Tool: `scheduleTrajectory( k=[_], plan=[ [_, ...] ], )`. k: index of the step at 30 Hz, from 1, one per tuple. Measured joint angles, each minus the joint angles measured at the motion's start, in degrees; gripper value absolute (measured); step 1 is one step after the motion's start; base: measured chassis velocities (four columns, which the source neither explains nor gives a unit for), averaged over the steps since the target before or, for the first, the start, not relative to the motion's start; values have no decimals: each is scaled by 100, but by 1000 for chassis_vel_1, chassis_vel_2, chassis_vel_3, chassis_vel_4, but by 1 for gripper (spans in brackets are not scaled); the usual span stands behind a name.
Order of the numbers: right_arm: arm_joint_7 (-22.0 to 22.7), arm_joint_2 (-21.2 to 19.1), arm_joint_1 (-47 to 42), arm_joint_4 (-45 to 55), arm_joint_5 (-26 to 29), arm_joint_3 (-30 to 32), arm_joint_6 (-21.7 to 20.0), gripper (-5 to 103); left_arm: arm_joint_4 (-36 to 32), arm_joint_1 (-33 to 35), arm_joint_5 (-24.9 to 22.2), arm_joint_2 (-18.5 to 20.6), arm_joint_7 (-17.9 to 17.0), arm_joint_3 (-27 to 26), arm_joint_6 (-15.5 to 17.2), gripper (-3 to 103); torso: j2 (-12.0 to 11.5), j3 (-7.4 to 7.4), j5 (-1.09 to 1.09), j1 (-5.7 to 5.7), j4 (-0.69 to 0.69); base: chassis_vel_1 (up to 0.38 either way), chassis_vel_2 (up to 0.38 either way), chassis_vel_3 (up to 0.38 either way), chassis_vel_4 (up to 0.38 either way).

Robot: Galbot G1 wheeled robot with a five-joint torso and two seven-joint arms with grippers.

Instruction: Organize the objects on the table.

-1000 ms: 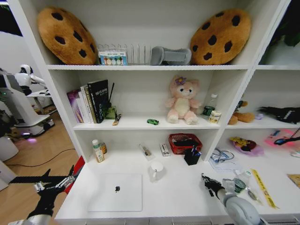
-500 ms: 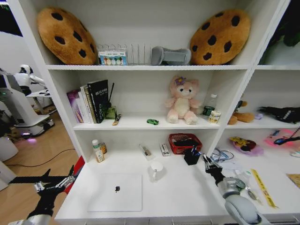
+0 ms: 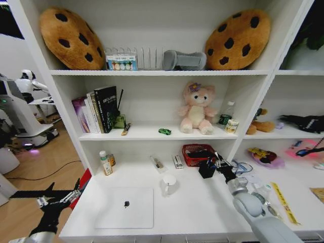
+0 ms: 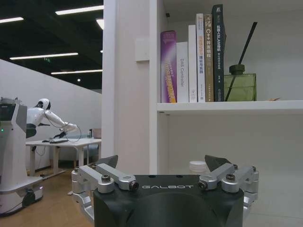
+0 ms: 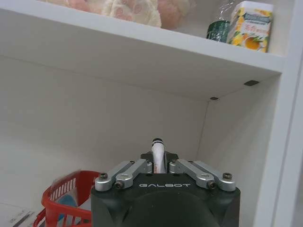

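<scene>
My right gripper [image 3: 220, 163] hangs over the back of the table [image 3: 197, 207], just right of a black pen holder [image 3: 206, 170]. In the right wrist view this gripper [image 5: 158, 166] is shut on a slim white pen [image 5: 157, 150] with a black tip that pokes out between the fingers. The silver laptop [image 3: 125, 206] lies closed at the front left of the table. A green toy car [image 3: 165, 131] stands on the shelf above. My left gripper [image 3: 58, 197] is parked off the table's left end, and in its wrist view it [image 4: 163, 163] is open and holds nothing.
A red basket [image 3: 200, 154] stands beside the pen holder and shows in the right wrist view [image 5: 64, 201]. A white mug [image 3: 169, 185] stands mid-table, with bottles [image 3: 105, 163] at back left. Cables and small items [image 3: 263, 195] clutter the right side. The shelf board [image 5: 142, 52] is close overhead.
My right gripper has moved from the table's front right up and back, arriving beside the black pen holder. The left arm has stayed still.
</scene>
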Motion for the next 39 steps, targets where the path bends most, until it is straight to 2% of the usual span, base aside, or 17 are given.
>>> scheduleTrajectory(
  k=[5, 16, 17, 19, 20, 21, 23, 24, 26, 27, 29, 32, 34, 35, 37, 38, 39],
  plan=[
    [-7, 23, 587, -398, 22, -538, 14, 11, 0, 0, 0, 0, 0, 0, 0, 100, 0, 0, 0, 0, -1, 0, 0, 0, 0],
    [-12, 47, 771, -643, -10, -734, 44, 12, 0, 0, 0, 0, 0, 0, 0, 100, 0, 0, -1, 0, -2, 0, 0, 0, 0],
    [-7, 61, 751, -642, -21, -733, 42, 22, 0, 0, 0, 0, 0, 0, 0, 100, 0, -1, 0, 0, -2, 0, 0, 0, 0],
    [-3, 68, 728, -632, -37, -724, 38, 22, 0, 0, 0, 0, 0, 0, 0, 100, 0, 0, 0, 0, -2, 0, 0, 0, 0],
    [5, 72, 659, -582, -68, -674, 34, 33, 0, 0, 0, 0, 0, 0, 0, 100, 0, -1, 0, 0, -1, 0, 0, 0, 0],
    [5, 72, 659, -582, -68, -674, 34, 33, 0, 0, 0, 0, 0, 0, 0, 100, 0, -1, 0, 0, -1, 0, 0, 0, 0],
    [14, 66, 502, -428, -50, -548, 30, 43, 0, 0, 0, 0, 0, 0, 0, 100, 0, -1, 1, 0, -2, 0, 0, 0, 0],
    [14, 66, 502, -428, -50, -548, 30, 43, 0, 0, 0, 0, 0, 0, 0, 100, 0, -1, 1, 0, -2, 0, 0, 0, 0],
    [70, 34, 245, -101, 68, -352, 3, 54, 0, 0, 0, 0, 0, 0, 0, 100, 0, -1, 0, 0, -1, 0, 0, 0, 0],
    [70, 34, 245, -101, 68, -352, 3, 54, 0, 0, 0, 0, 0, 0, 0, 100, 0, -1, 0, 0, -1, 0, 0, 0, 0],
    [134, -15, -181, 448, 177, -78, -55, 65, 0, 0, 0, 0, 0, 0, 0, 100, 0, -1, -1, 0, -1, 0, 0, 0, 0],
    [151, -18, -331, 622, 190, 5, -60, 71, 0, 0, 0, 0, 0, 0, 0, 100, 0, -1, -1, 0, -2, 0, 0, 0, 0],
    [249, 29, -1049, 1332, 281, 394, -156, 82, 0, 0, 0, 0, 0, 0, 0, 100, 1, -2, 0, -1, -2, 0, 0, 0, 0],
    [249, 29, -1049, 1332, 281, 394, -156, 82, 0, 0, 0, 0, 0, 0, 0, 100, 1, -2, 0, -1, -2, 0, 0, 0, 0],
    [256, 112, -1652, 1819, 259, 732, -227, 92, 0, 0, 0, 0, -1, 0, 0, 100, 1, -2, 0, -1, -1, 0, 0, 0, 0],
    [256, 112, -1652, 1819, 259, 732, -227, 92, 0, 0, 0, 0, -1, 0, 0, 100, 1, -2, 0, -1, -1, 0, 0, 0, 0],
    [224, 172, -1990, 2083, 256, 929, -266, 97, 0, 0, 0, 0, -1, 0, 0, 100, 1, -2, 0, -1, -2, 0, 0, 0, 0]
  ],
)
